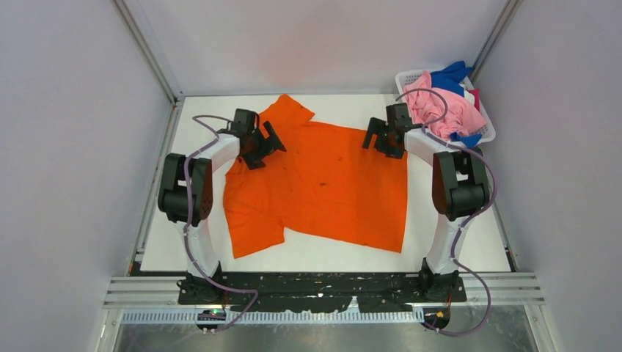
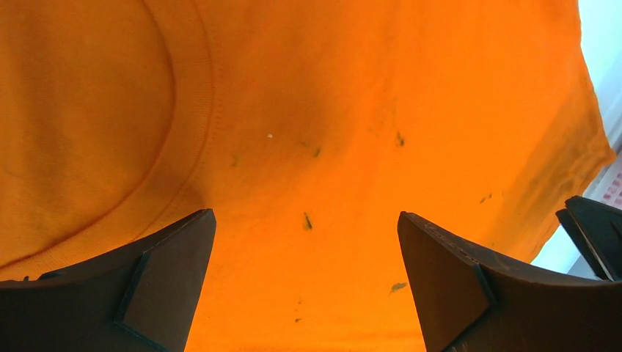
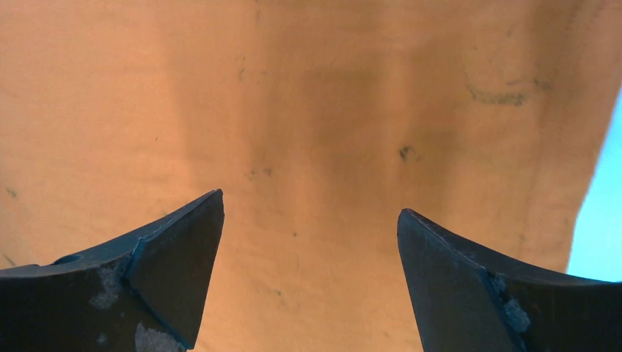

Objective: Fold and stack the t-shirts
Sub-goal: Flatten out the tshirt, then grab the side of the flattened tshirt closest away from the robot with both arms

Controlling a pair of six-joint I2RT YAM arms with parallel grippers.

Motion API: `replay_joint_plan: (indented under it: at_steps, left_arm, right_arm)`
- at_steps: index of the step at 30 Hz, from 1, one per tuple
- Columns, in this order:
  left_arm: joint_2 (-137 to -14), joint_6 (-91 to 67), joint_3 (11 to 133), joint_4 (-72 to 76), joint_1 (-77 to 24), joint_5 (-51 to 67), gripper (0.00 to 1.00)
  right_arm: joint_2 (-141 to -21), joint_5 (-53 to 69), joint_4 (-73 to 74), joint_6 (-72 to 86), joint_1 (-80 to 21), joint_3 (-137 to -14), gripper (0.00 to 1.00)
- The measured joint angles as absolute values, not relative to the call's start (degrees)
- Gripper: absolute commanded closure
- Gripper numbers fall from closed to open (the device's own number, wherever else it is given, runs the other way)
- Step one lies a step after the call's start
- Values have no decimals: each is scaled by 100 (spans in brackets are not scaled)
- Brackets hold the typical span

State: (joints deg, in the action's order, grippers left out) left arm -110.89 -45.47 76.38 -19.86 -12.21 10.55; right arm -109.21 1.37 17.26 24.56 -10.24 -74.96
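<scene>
pink shirt [image 1: 449,114] in basket [image 1: 409,78] shows only overhead

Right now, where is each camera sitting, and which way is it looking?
Top external: above and behind the arms, looking down at the table, orange t-shirt and basket; both arms show whole.
Left wrist: on the left wrist, looking down past the open left gripper at cloth near the collar.
Right wrist: on the right wrist, looking down past the open right gripper at plain cloth.
Shared: all three see the orange t-shirt.
</scene>
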Motion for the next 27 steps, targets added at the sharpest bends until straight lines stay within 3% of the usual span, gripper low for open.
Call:
replay_joint_plan:
  at_steps: [27]
  left_arm:
    - [-10455, -5319, 6528, -1667, -882, 703, 0]
  right_arm:
    - [-13655, 1118, 3179, 2438, -963, -11498, 5]
